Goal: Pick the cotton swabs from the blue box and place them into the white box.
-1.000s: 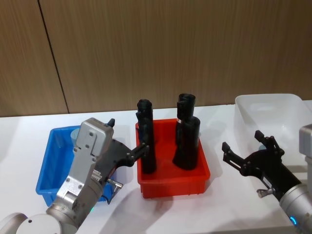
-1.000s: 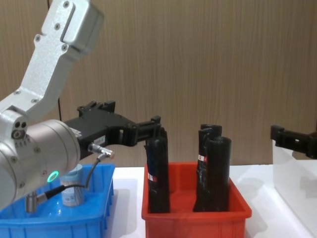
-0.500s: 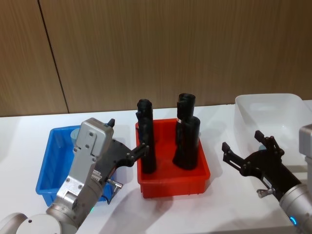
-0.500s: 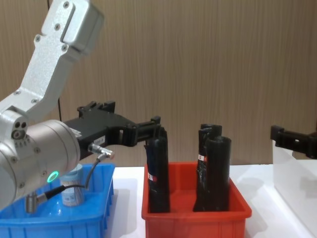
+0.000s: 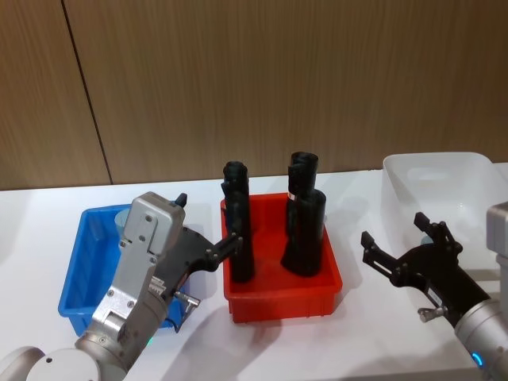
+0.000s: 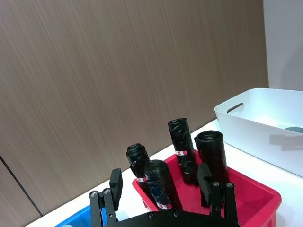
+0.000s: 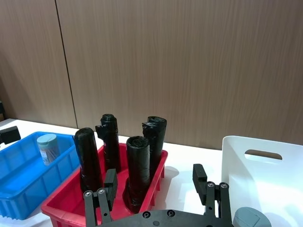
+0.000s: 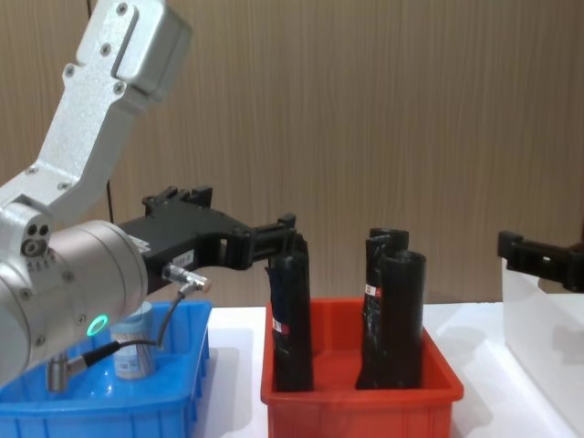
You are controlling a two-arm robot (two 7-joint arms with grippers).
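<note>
**Inspector A:** Left side of the table (image 5: 359,208)?

**Inspector B:** The blue box (image 5: 77,266) sits there. One jar of cotton swabs (image 8: 134,350) stands upright inside it, near the far wall. The left end effector (image 5: 208,219) hangs over the edge of the blue box next to the red bin (image 5: 282,305). Its fingers are spread wide with nothing between them, and one tip is close to the top of the nearest black roll (image 5: 240,246).

**Inspector A:** Centre?

**Inspector B:** The red bin holds four black rolls, all upright.

**Inspector B:** On the right, the right end effector (image 5: 393,230) is above the table between the red bin and the white box (image 5: 444,168), just beside the white box. Its fingers are spread and empty. A pale blue lid (image 7: 250,218) shows inside the white box.
</note>
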